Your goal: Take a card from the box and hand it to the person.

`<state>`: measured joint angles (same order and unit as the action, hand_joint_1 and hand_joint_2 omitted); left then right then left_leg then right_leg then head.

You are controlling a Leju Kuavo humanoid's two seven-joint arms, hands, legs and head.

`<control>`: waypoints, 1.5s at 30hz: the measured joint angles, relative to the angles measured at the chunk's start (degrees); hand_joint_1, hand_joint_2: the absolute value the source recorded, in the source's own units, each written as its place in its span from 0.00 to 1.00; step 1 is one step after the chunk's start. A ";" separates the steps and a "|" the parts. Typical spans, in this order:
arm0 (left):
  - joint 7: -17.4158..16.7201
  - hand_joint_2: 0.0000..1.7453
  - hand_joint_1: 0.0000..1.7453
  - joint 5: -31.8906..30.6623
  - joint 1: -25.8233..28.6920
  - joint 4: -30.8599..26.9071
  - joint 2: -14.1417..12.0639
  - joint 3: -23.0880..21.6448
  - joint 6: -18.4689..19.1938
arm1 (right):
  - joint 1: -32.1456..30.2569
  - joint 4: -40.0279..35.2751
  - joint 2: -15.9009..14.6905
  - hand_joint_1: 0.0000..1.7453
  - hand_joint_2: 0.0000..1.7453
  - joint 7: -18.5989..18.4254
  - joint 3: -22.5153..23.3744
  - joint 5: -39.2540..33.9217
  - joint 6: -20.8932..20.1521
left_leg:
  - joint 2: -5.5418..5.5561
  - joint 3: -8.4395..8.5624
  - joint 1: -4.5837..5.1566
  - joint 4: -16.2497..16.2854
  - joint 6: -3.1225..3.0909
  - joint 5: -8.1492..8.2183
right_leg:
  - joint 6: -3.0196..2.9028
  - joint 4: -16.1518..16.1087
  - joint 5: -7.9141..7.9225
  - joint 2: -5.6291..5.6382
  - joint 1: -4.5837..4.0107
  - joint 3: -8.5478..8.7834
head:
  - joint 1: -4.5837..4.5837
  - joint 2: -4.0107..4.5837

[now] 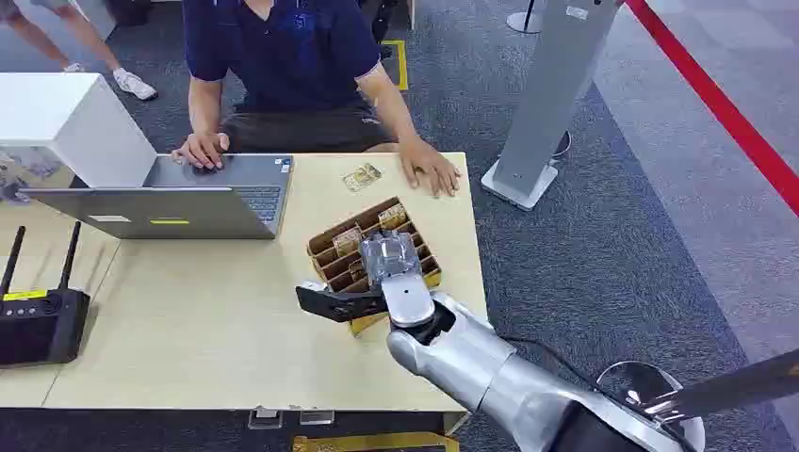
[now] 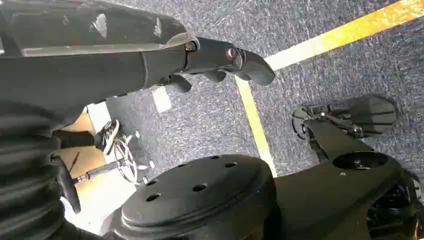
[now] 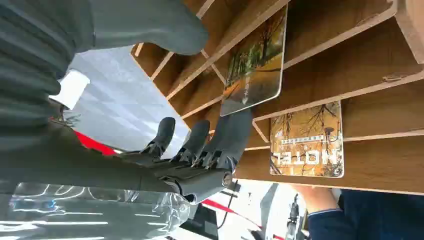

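Right robot hand (image 1: 363,282) was over the near part of the divided wooden box (image 1: 325,247), which sat on the bench (image 1: 188,320) right of centre, near the right edge. In the right wrist view its dark fingers (image 3: 220,142) were loosely extended, tips at the edge of a hotel card (image 3: 255,62) standing tilted in a slot; thumb (image 3: 150,22) well apart from them. Nothing pinched yet; hand spread. A second card (image 3: 307,140) lay in the adjoining slot. One loose card (image 1: 362,176) lay on the bench beyond the box, near the person's hand (image 1: 429,171).

Left robot hand (image 2: 220,60) hung beside the body over the carpet, fingers extended, holding nothing.

Judgement: card is light, thin, stiff and glossy, so likely slippery; the dividers leave only its exposed upper edge free. Best hold is a thumb-and-finger pinch across both faces at that edge, then lift straight along the slot. Risk: card tipping flat or slipping out.

Laptop (image 1: 188,198) at far left of bench.
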<state>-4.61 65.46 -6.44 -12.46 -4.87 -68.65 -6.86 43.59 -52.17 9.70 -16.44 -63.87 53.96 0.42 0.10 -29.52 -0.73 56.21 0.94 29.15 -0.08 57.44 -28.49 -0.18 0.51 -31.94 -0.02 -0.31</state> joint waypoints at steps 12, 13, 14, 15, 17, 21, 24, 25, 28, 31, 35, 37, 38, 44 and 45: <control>0.00 1.00 0.00 -0.04 0.00 0.00 0.00 0.00 -0.07 | 0.00 0.61 0.00 0.48 1.00 0.00 0.00 0.50 -0.09 | 0.00 0.00 0.00 0.00 0.00 0.00 | 0.00 0.00 0.00 0.00 0.00 0.00 | 0.00 0.00; 0.00 1.00 0.00 -0.04 0.00 0.00 0.00 0.00 -0.11 | 0.00 0.68 0.00 0.49 1.00 0.00 0.00 0.50 -0.09 | 0.00 0.00 0.00 0.00 0.00 0.00 | 0.00 0.00 0.00 0.00 0.00 0.00 | 0.00 0.00; 0.00 1.00 0.00 -0.04 0.00 0.00 0.00 0.00 -0.11 | 0.00 0.72 0.00 0.50 1.00 0.00 0.02 0.52 -0.09 | 0.00 0.00 0.00 0.00 0.00 0.00 | 0.00 0.00 0.00 0.00 0.00 0.00 | 0.00 0.00; 0.00 1.00 0.00 -0.04 0.00 0.00 0.00 0.00 -0.13 | 0.00 0.76 0.00 0.50 1.00 0.00 0.02 0.52 -0.09 | 0.00 0.01 0.00 0.00 0.00 0.00 | 0.00 0.00 0.00 0.00 0.00 0.00 | 0.00 0.00; 0.00 1.00 0.00 -0.07 0.00 0.00 0.00 0.00 -0.17 | 0.00 0.87 0.00 0.51 1.00 0.02 0.04 0.52 -0.07 | 0.00 0.00 0.00 0.00 0.00 0.00 | 0.00 0.00 0.00 0.00 0.00 0.00 | 0.00 0.00; 0.00 1.00 0.00 -0.20 0.01 0.00 0.00 -0.02 -0.20 | -0.01 1.11 -0.02 0.50 1.00 0.02 0.07 0.59 -0.02 | 0.00 0.01 0.00 0.00 0.00 0.00 | 0.00 0.00 0.00 0.00 0.00 0.00 | 0.00 0.00; -0.13 1.00 0.00 -0.35 0.01 0.00 0.00 -0.02 -0.35 | -0.01 1.20 -0.02 0.50 1.00 0.00 0.09 0.59 -0.02 | 0.00 0.01 0.00 0.00 0.00 0.00 | 0.00 0.00 0.00 0.00 0.00 0.00 | 0.00 0.00; -0.24 1.00 0.00 -0.35 0.01 0.00 0.00 -0.02 -0.39 | -0.01 1.25 -0.02 0.52 1.00 -0.02 0.09 0.59 -0.02 | 0.00 0.01 0.00 0.00 0.00 0.00 | 0.00 0.00 0.00 0.00 0.00 0.00 | 0.00 0.00; -0.37 1.00 0.00 -0.35 0.00 0.00 0.00 -0.02 -0.63 | -0.01 1.33 -0.02 0.72 1.00 -0.02 0.09 0.59 -0.04 | 0.00 0.01 0.00 0.00 0.00 0.00 | 0.00 0.00 0.00 0.00 0.00 0.00 | 0.00 0.00; -0.44 1.00 0.00 -0.31 0.00 0.00 0.00 -0.02 -0.63 | 0.00 1.44 -0.02 0.84 1.00 0.13 0.09 0.57 -0.04 | 0.00 0.01 0.00 0.00 0.00 0.00 | 0.00 0.00 0.00 0.00 0.00 0.00 | 0.00 0.00; -0.46 1.00 0.00 0.00 0.00 0.00 0.00 -0.02 -0.61 | 0.07 1.62 0.09 0.99 1.00 0.52 0.09 0.46 -0.04 | 0.00 0.01 0.00 0.00 0.00 0.00 | 0.00 0.00 0.00 0.00 0.00 0.00 | 0.00 0.00; -0.46 1.00 0.00 0.02 0.00 0.00 0.00 0.00 -0.61 | 0.06 1.79 0.26 0.95 1.00 0.66 0.09 0.39 -0.04 | 0.00 0.01 0.00 0.00 0.00 0.00 | 0.00 0.00 0.00 0.00 0.00 0.00 | 0.00 0.00; -0.46 1.00 0.00 0.02 0.00 0.00 0.00 0.00 -0.61 | 0.07 1.88 0.31 0.89 1.00 0.70 0.09 0.35 -0.04 | 0.00 0.01 0.00 0.00 0.00 0.00 | 0.00 0.00 0.00 0.00 0.00 0.00 | 0.00 0.00; 0.28 1.00 0.00 -0.68 0.00 0.00 0.00 -0.04 -0.81 | 0.11 2.43 0.63 0.88 1.00 1.16 0.09 0.22 0.13 | 0.00 0.01 0.00 0.00 0.00 0.00 | 0.00 0.00 0.00 0.00 0.00 0.00 | 0.00 0.00; 0.53 1.00 0.00 -0.68 0.01 0.00 0.00 -0.04 -0.92 | 0.11 2.47 0.68 0.88 1.00 1.18 0.09 0.22 0.22 | 0.00 0.01 0.00 0.00 0.00 0.00 | 0.00 0.00 0.00 0.00 0.00 0.00 | 0.00 0.00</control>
<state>-4.09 64.78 -6.43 -12.46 -4.87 -68.70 -7.78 43.70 -49.70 10.38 -15.26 -63.78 54.18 0.63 0.10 -29.52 -0.73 56.21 0.94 29.15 -0.08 57.44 -28.49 -0.18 0.51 -31.94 -0.02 -0.31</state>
